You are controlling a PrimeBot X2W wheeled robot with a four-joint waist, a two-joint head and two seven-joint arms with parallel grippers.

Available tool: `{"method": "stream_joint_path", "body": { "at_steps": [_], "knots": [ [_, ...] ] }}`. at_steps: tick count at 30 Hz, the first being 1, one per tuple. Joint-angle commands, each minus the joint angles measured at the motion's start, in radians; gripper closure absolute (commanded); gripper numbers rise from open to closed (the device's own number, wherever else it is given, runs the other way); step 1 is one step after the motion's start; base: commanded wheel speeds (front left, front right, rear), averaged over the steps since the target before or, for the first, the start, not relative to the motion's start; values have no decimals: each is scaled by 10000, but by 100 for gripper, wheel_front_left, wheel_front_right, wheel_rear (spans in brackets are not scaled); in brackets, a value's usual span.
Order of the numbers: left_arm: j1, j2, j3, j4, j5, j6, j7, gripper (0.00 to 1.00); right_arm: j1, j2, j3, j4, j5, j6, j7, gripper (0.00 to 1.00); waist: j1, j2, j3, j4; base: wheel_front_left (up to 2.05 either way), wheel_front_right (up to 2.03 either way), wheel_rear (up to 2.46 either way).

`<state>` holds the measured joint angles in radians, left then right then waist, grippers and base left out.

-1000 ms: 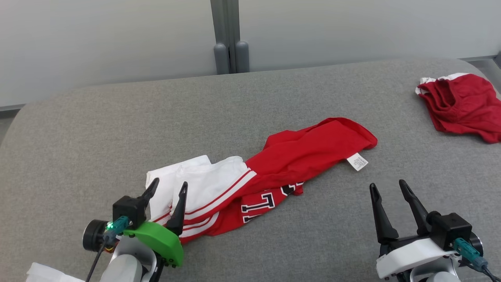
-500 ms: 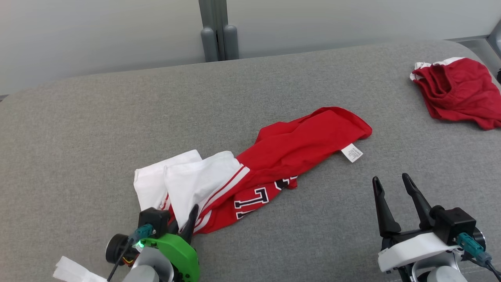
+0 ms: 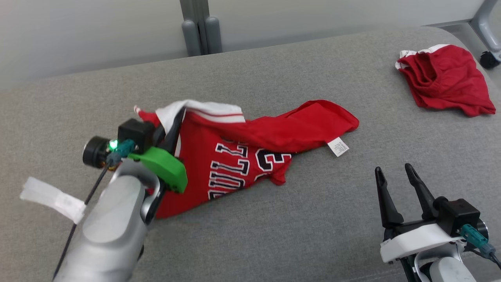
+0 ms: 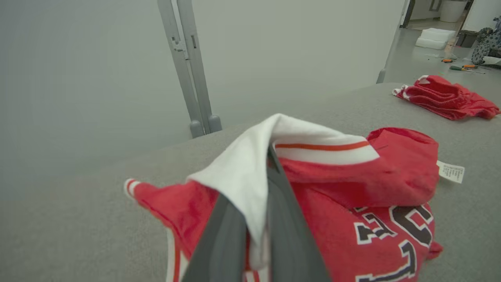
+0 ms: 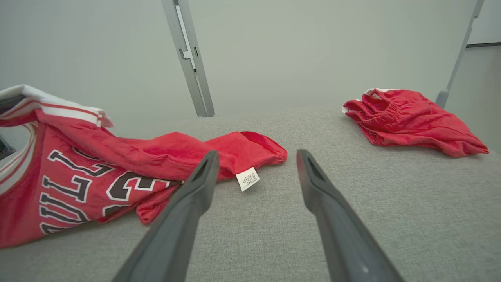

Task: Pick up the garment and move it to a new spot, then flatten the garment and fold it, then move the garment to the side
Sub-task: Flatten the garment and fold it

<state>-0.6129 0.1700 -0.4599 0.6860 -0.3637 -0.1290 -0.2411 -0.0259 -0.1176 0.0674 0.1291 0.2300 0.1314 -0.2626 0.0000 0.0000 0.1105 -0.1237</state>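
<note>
Left hand: fingers together, clamped on the white trimmed edge of the red jersey. In the left wrist view the white cloth drapes over and between both fingers.

Jersey position: left-centre of the grey fabric-covered desk. The gripped end is held up off the surface and the cloth hangs from it like a tent. The lower hem and the far red end rest on the desk. The printed front faces the head camera, with black-and-white letters and numerals, partly creased, so the full text can't be read. The far red end runs toward the robot's right, with a white care label lying on the desk at its edge.

Right hand: fingers apart, nothing between them, low at the near right of the desk. It is clear of the jersey. In the right wrist view the label sits just beyond the fingertips.

Red shorts lie bunched at the far right corner of the desk, well apart from the jersey, elastic waistband showing.

A grey partition post stands behind the desk's far edge. There is a green bracket on the left wrist and a white tag on its cable.
</note>
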Motion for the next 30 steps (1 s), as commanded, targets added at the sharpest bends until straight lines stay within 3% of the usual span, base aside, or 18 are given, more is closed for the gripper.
{"method": "stream_joint_path", "body": {
  "at_steps": [1, 9, 23, 30],
  "knots": [
    [-540, 72, -33, 25, 155, -20, -100, 100, -75, -15, -59, 26, 3, -17, -29, 0, 0, 0, 116, -137, 0, 0, 0],
    [-1825, -170, 158, -673, 658, 27, -245, 100, 7, 72, -217, -32, -87, -17, -29, 0, 0, 0, 241, -81, 0, 0, 0],
    [3010, 8, 490, -1781, 710, 78, -224, 100, 239, 93, -149, 97, -96, -17, -29, 0, 0, 0, -102, 846, 0, 0, 0],
    [5181, -230, 897, -2115, 671, 201, -225, 100, 399, 82, 24, 225, -71, -17, -29, 0, 0, 0, -347, 1321, 0, 0, 0]
  ]
}}
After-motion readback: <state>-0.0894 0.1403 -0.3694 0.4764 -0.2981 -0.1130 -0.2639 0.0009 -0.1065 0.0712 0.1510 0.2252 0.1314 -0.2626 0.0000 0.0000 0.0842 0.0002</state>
